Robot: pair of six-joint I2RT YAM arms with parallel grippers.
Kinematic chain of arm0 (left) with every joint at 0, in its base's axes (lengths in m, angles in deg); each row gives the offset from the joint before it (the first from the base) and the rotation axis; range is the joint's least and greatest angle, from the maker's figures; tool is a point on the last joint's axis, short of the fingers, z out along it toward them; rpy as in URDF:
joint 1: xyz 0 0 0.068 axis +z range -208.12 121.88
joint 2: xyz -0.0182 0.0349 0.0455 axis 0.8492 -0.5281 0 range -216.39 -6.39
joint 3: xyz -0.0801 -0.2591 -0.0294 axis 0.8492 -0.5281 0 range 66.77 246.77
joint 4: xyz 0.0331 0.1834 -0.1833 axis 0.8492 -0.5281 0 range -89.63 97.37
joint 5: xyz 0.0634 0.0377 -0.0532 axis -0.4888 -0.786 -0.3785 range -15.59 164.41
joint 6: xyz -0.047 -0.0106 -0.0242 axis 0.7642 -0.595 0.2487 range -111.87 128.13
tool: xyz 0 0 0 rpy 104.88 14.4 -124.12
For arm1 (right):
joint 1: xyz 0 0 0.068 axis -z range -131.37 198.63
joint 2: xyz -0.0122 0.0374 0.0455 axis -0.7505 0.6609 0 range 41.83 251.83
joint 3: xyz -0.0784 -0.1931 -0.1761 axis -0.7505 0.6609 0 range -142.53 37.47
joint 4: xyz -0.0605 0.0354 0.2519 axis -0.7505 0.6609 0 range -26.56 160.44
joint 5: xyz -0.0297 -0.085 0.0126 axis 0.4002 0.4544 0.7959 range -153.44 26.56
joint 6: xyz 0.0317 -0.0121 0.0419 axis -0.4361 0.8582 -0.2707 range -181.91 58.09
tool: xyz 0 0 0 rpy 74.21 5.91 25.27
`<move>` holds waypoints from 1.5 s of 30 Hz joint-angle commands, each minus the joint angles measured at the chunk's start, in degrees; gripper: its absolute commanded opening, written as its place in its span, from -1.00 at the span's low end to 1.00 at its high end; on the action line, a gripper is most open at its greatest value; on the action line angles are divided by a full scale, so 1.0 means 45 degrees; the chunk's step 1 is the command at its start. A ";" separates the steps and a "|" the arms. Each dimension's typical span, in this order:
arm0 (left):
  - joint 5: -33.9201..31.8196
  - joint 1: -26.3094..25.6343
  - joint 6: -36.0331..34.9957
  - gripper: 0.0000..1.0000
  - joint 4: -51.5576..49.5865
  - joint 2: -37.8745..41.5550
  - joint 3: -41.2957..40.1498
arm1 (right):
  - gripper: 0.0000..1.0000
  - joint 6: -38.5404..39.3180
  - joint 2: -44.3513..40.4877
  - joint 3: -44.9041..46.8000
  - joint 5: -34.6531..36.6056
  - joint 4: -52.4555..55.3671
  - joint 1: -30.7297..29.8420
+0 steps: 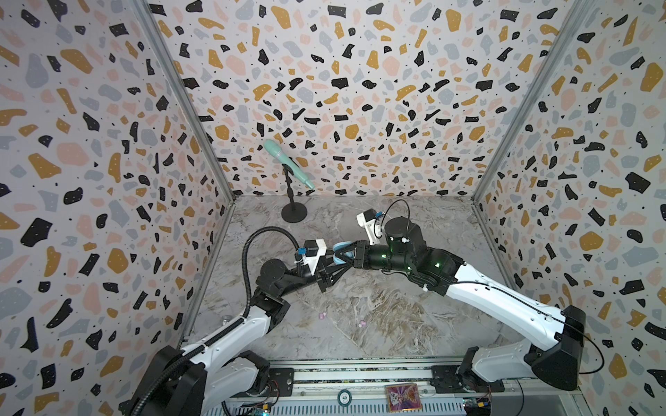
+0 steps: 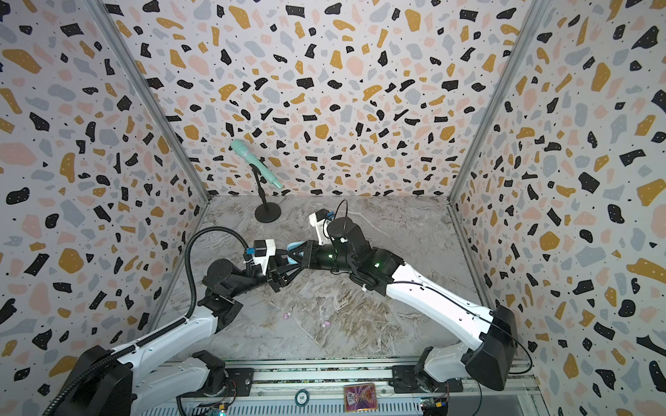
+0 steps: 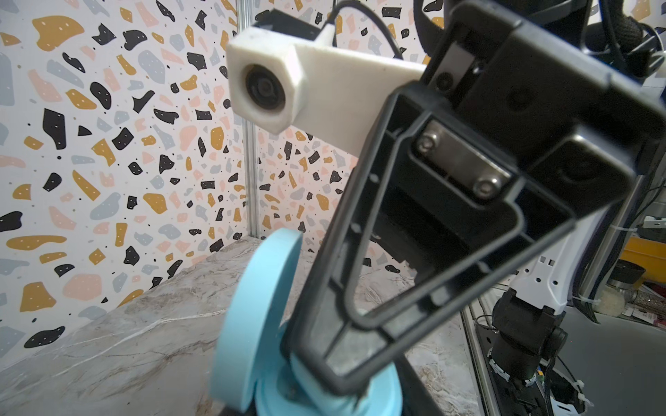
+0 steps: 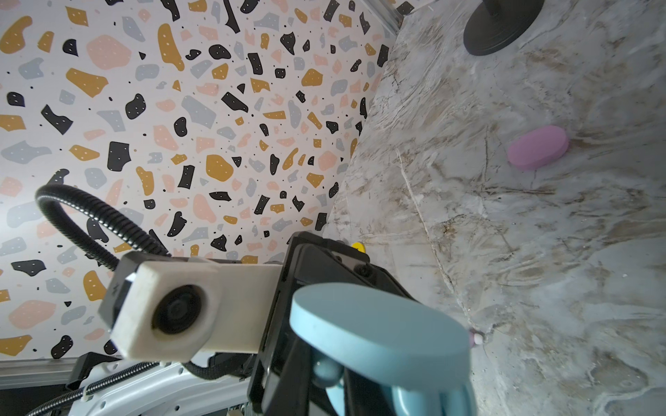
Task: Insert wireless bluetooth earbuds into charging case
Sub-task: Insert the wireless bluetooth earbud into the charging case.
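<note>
**Two arms meet over a blue case**

The left end effector [image 1: 338, 265] is shut tight on the blue case [image 3: 252, 317]. It holds the bottom half of the case up off the desk [image 1: 396, 324]. The lid of the case stands open.

The right end effector [image 1: 347, 256] is almost fully shut. It pokes into the open case from the other side. In the right wrist view a small round blue bud [image 4: 326, 371] shows in its grip, just under the lid. The bud is at the mouth of the case. I cannot tell if it sits in its hole.

Both arms reach in toward the middle of the desk, and their tips touch the same case.

The desk looks like grey and brown marble. One pink bud [image 1: 322, 316] lies on it near the front, and a second pink bud [image 1: 362, 324] lies near it, a bit to the right. They are apart from each other and well apart from the blue case. A pink case [image 4: 538, 147] lies shut on the desk too. It shows only in the right wrist view.

At the back left a green mic [image 1: 288, 164] leans on a black stand with a round foot.

Three walls [image 1: 360, 90] stand around the desk. They are white with black, gold, pink and grey spots.
</note>
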 commanded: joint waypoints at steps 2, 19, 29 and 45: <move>0.0120 -0.0049 -0.0151 -0.75 0.0917 0.0279 0.0152 | -0.81 -0.0152 -0.0112 0.0062 -0.0183 -0.0014 -0.0055; 0.0009 -0.0059 -0.0175 -0.76 0.0893 0.0359 0.0170 | -0.42 0.0165 -0.0247 -0.0378 0.0343 0.1523 -0.0077; -0.0123 -0.0051 -0.0308 -0.76 0.0652 0.0340 0.0141 | -0.21 0.0369 -0.0577 -0.1233 0.0712 0.2173 -0.0221; 0.0066 -0.0087 -0.0778 -0.75 -0.0305 0.0510 0.0214 | -0.18 0.2246 0.0954 -0.5848 0.1559 0.6809 0.0385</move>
